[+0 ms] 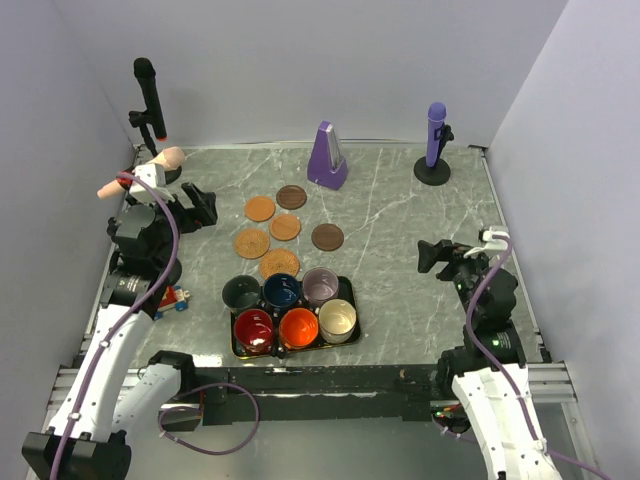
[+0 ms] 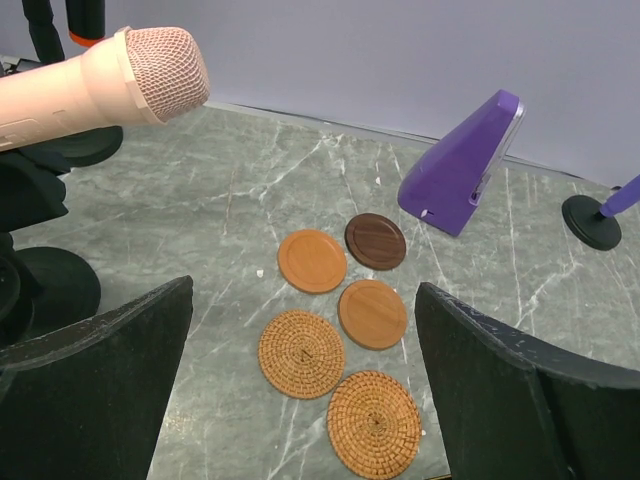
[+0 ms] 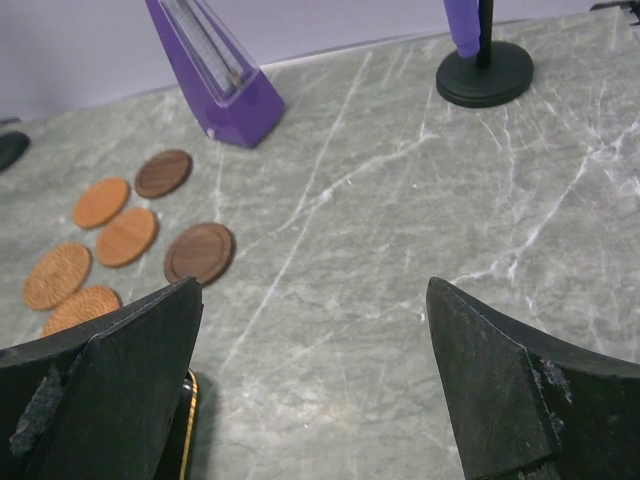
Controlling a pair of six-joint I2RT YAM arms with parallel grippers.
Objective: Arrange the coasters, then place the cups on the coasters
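Note:
Several round coasters lie loose on the marble, behind the tray: two woven ones (image 1: 252, 243) (image 1: 279, 264), two orange wooden ones (image 1: 260, 208) (image 1: 285, 227) and two dark brown ones (image 1: 291, 197) (image 1: 327, 237). Several cups stand packed in the black tray (image 1: 349, 288): dark green-grey (image 1: 241, 294), navy (image 1: 282, 291), lilac (image 1: 321, 286), red (image 1: 254, 329), orange (image 1: 298, 327), cream (image 1: 338, 320). My left gripper (image 1: 203, 205) hangs open left of the coasters, holding nothing; its wrist view looks down on the woven coasters (image 2: 301, 353). My right gripper (image 1: 432, 257) is open and empty, right of the tray.
A purple metronome (image 1: 327, 157) stands at the back centre, with a purple microphone on a stand (image 1: 435, 140) at the back right. A black microphone (image 1: 148, 100) and a peach one (image 1: 150, 170) stand at the back left. A small toy (image 1: 172, 300) lies left of the tray.

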